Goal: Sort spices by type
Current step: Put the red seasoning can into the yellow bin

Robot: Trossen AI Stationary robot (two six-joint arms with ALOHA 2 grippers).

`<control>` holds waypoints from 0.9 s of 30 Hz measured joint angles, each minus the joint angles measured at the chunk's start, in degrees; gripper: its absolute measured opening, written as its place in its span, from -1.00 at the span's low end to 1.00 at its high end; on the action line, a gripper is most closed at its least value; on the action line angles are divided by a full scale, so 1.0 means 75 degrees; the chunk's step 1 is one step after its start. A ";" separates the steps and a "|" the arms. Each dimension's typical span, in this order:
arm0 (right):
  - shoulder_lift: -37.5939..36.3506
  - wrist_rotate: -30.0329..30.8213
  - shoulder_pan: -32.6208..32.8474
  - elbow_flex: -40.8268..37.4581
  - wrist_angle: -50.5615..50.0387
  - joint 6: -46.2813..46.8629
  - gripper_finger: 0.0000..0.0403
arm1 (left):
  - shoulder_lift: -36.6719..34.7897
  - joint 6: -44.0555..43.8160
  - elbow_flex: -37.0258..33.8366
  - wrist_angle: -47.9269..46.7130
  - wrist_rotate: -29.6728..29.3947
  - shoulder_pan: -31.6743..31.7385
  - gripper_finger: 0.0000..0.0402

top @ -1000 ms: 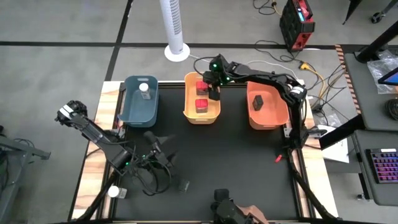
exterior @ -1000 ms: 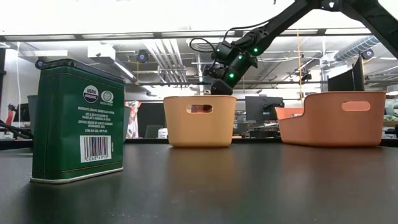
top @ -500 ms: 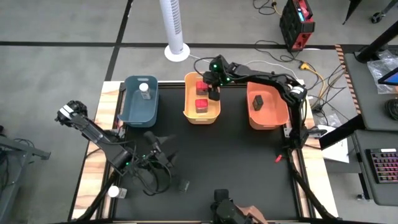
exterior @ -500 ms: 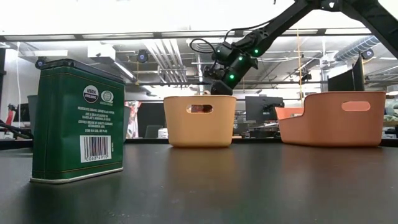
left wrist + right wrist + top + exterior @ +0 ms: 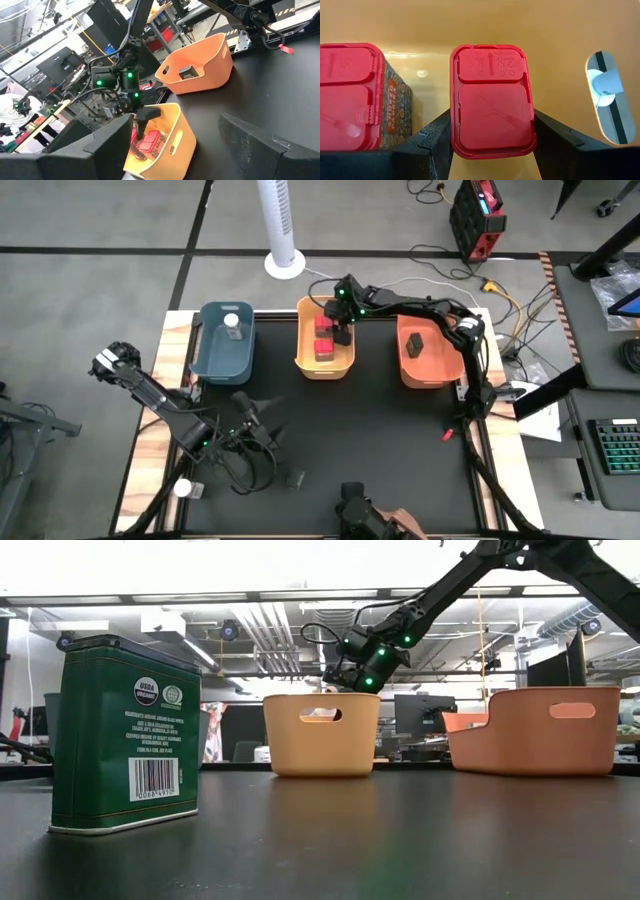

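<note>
My right gripper (image 5: 341, 332) reaches down into the yellow bin (image 5: 300, 340), shut on a red-lidded spice jar (image 5: 492, 100). A second red-lidded jar (image 5: 347, 95) stands beside it on the bin floor. One white-lidded jar (image 5: 232, 324) stands in the blue bin (image 5: 210, 350), and another (image 5: 182, 488) stands at the table's near left edge. A dark jar (image 5: 415, 343) lies in the orange bin (image 5: 405, 370). A dark green tin (image 5: 125, 735) stands on the mat near the front. My left gripper (image 5: 175, 120) is open, low over the near left of the table. My right gripper pinches the red-lidded jar between its two fingers (image 5: 432, 145), one on each long side of the rectangular lid (image 5: 456, 125). The fingers come from above, slanting down into the yellow bin. The jar is upright; I cannot tell whether its base rests on the bin floor.
The three bins stand in a row along the far side of the black mat (image 5: 380, 440). Cables lie around my left arm (image 5: 150, 395). A small red item (image 5: 447, 434) lies near the right edge. Wide bare mat lies between the bins and the near edge.
My right gripper has shifted slightly toward the table's left over the yellow bin, and its wrist has tipped. It stays at the red-lidded jars.
</note>
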 joint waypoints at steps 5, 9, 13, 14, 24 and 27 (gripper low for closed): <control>0.0003 0.0000 0.0001 0.0003 0.0005 -0.0022 0.02 | 0.0003 -0.0041 -0.0012 -0.0029 0.0000 -0.0001 0.39; 0.0012 0.0000 -0.0001 0.0003 0.0007 -0.0035 0.02 | 0.0003 -0.0121 -0.0066 -0.0029 0.0000 -0.0001 0.39; 0.0015 0.0000 0.0001 0.0003 0.0010 -0.0122 0.09 | 0.0006 -0.0173 -0.0102 -0.0031 0.0000 0.0001 0.39; 0.0015 0.0000 0.0001 0.0003 0.0012 -0.0127 0.15 | 0.0006 -0.0175 -0.0102 -0.0029 0.0000 0.0002 0.39; 0.0015 0.0000 0.0001 0.0009 0.0039 -0.0223 0.30 | 0.0006 -0.0172 -0.0102 -0.0029 -0.0003 0.0002 0.39; -0.0010 0.0003 0.0001 0.0028 0.0032 -0.0227 0.22 | 0.0006 -0.0172 -0.0102 -0.0032 -0.0003 0.0002 0.39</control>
